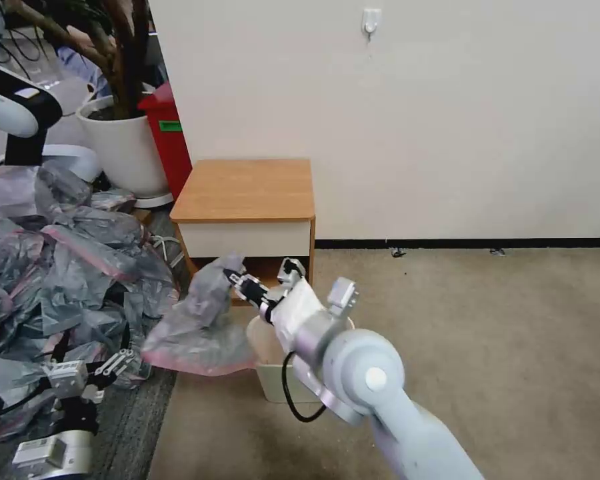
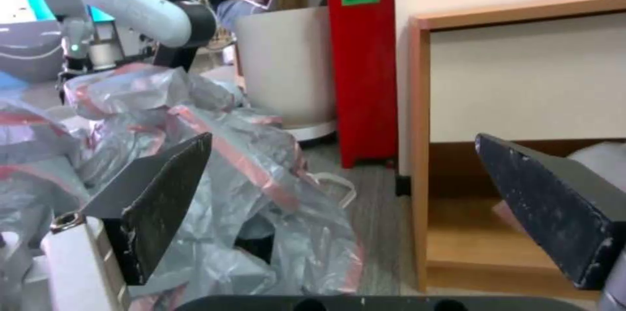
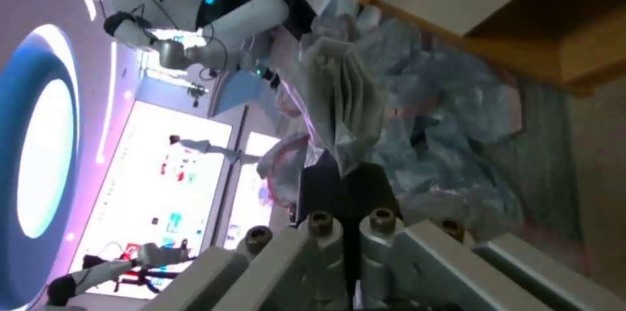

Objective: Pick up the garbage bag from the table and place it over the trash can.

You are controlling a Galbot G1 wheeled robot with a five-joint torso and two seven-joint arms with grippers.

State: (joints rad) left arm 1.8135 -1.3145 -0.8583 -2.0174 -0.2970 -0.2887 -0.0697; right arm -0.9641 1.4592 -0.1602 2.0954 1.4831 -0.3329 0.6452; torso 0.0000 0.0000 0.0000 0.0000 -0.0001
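So far, judging from the head view, the pick-up is done: the table (image 1: 247, 190) top is bare, and the right gripper (image 1: 237, 279) pinches a fold of the bag (image 1: 203, 320) in front of the table's shelf recess. The bag hangs from that pinch and is clear of the floor, its pink rim hanging just beside the bin (image 1: 268, 363) on the robot's left. The bin stands on the carpet below the right arm, which covers most of it, so only part of the rim and one wall are plain. Placing is not yet done; the bag's mouth is not over the bin, and I cannot tell whether it is opened at all. The left gripper (image 1: 117, 365) sits low at the robot's left by the pile of bags (image 1: 60, 267), fingers apart.

From the left wrist view, the left fingers (image 2: 163, 203) are spread wide and hold nothing. Between them lie the pile, a red bin (image 2: 365, 56) and the table's side and recess. A pale grey shape at the edge behind one finger may be the bag, but it is cut off.

From the right wrist view, the right fingers (image 3: 346, 188) are pressed together on a pleated crest of the bag. The rest of the plastic merges with the pile behind, so its outline is hard to trace.
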